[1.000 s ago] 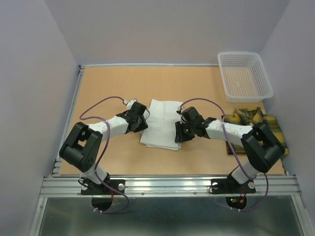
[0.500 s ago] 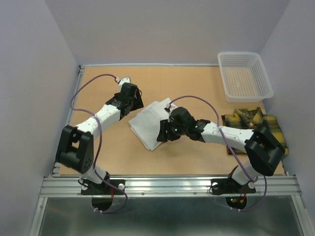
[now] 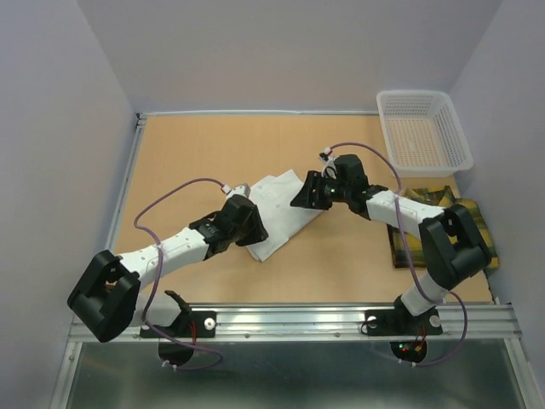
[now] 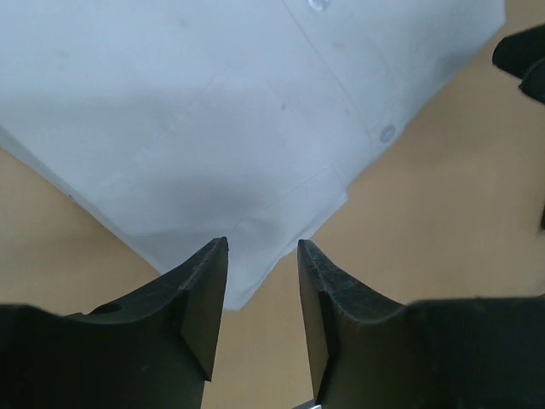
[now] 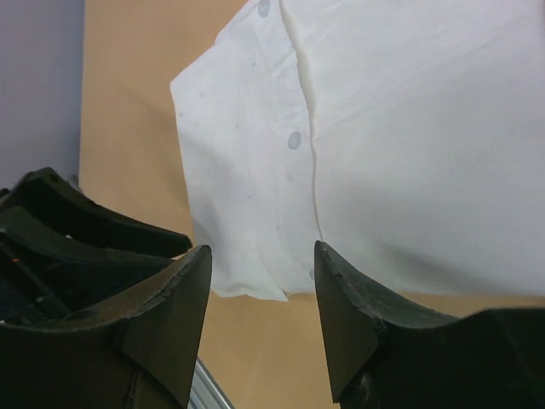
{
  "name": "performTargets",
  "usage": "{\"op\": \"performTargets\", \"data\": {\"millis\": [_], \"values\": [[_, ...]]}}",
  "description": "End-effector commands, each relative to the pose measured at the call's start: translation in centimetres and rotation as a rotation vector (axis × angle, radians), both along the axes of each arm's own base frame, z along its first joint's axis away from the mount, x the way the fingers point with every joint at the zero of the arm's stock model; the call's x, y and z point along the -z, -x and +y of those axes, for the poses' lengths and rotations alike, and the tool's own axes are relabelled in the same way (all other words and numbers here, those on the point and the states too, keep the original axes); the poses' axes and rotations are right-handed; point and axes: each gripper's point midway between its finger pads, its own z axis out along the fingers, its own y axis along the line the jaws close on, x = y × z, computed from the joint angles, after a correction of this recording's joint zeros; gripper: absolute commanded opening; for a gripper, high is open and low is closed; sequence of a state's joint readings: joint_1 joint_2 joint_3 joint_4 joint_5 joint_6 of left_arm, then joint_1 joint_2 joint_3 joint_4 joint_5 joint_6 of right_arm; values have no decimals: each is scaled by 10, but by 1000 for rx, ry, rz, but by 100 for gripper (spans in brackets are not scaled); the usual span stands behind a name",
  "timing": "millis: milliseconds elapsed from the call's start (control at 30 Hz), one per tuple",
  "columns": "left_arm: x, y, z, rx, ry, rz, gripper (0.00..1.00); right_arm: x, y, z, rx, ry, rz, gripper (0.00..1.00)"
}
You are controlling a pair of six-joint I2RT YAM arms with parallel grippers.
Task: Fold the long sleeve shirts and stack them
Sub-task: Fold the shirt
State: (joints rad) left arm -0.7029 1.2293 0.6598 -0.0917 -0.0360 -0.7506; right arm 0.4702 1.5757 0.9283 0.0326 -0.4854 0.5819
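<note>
The white long sleeve shirt (image 3: pixel 279 211) lies folded in the middle of the table, turned diagonally, its button placket showing (image 4: pixel 255 102) (image 5: pixel 400 145). My left gripper (image 3: pixel 255 231) (image 4: pixel 260 254) hovers open over the shirt's near-left corner, with nothing pinched between its fingers. My right gripper (image 3: pixel 301 196) (image 5: pixel 262 254) stands open at the shirt's far-right corner, also empty. The yellow-and-dark plaid long sleeve shirt (image 3: pixel 443 209) lies folded at the right edge, partly hidden behind the right arm.
A white mesh basket (image 3: pixel 423 129) sits at the back right corner of the table (image 3: pixel 196 153). The left arm's dark body (image 5: pixel 77 226) shows in the right wrist view, and the right fingers (image 4: pixel 521 51) show in the left wrist view. Grey walls close in the sides and back.
The white shirt has turned from square to diagonal. My left gripper swung from the shirt's far-left side to its near-left corner. My right gripper went from the right edge to the far-right corner.
</note>
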Motion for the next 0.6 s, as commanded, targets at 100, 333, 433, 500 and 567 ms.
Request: {"op": "performTargets", "data": {"millis": [100, 333, 433, 500, 567], "values": [[33, 10, -13, -4, 27, 77, 41, 6, -24, 14, -80, -203, -10, 56], [76, 34, 15, -71, -68, 192, 37, 74, -40, -49, 96, -93, 69, 55], [83, 36, 26, -98, -112, 208, 37, 89, -37, -68, 142, -61, 94, 54], [81, 30, 32, -110, -150, 199, 37, 93, -31, -72, 151, -27, 108, 54], [78, 19, 42, -144, -194, 193, 37, 93, -27, -75, 163, -17, 112, 54]]}}
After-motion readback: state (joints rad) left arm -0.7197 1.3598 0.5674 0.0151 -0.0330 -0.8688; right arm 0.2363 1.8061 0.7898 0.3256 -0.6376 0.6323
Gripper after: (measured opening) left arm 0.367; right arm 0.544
